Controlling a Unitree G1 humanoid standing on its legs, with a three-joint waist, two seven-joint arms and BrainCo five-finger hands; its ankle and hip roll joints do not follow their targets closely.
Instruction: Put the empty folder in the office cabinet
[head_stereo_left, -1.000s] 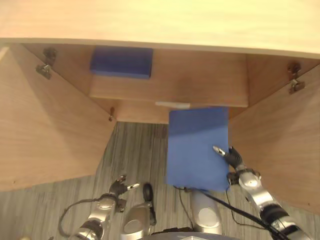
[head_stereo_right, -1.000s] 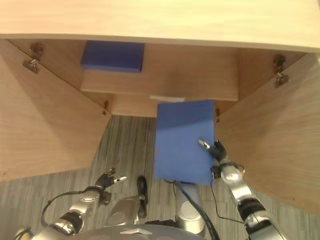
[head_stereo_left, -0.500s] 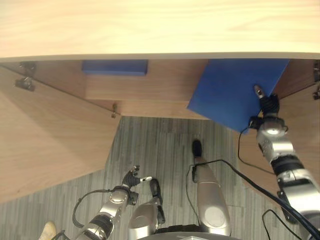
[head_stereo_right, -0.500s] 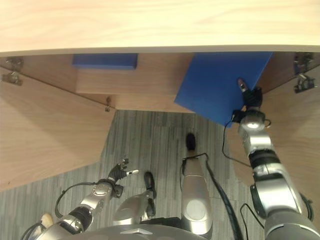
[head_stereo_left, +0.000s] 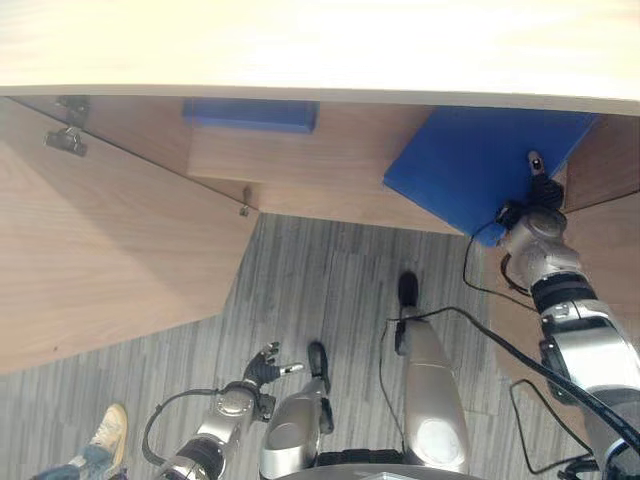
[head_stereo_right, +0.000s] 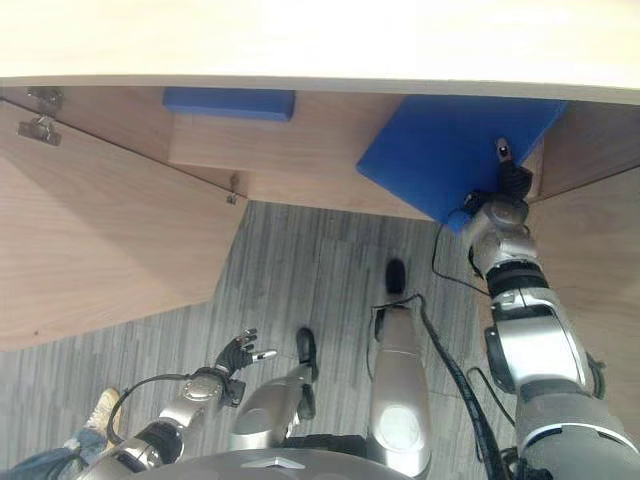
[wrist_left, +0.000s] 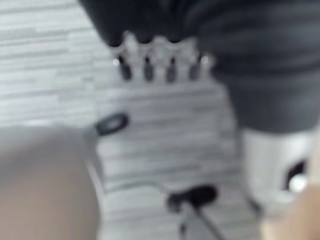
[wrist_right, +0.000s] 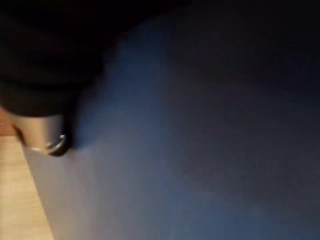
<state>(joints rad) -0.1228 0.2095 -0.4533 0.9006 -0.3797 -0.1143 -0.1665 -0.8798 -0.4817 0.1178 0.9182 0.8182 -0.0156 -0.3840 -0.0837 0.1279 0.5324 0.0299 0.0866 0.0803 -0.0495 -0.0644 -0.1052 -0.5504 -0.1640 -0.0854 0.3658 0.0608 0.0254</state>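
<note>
Striped grey floor (head_stereo_left: 300, 290) runs below me, up to the open office cabinet (head_stereo_left: 330, 160), whose doors swing wide on both sides. My right hand (head_stereo_left: 535, 195) pinches the blue folder (head_stereo_left: 480, 170) near its outer edge, thumb on top, and holds it tilted with its far end tucked under the cabinet's top board at the right side. I judge that this angle lets it slide onto the shelf. Another blue folder (head_stereo_left: 250, 113) lies at the shelf's back left, well apart. My left hand (head_stereo_left: 262, 365) hangs low over the floor, fingers loosely spread, holding nothing. A person's shoe (head_stereo_left: 105, 430) shows at the lower left.
</note>
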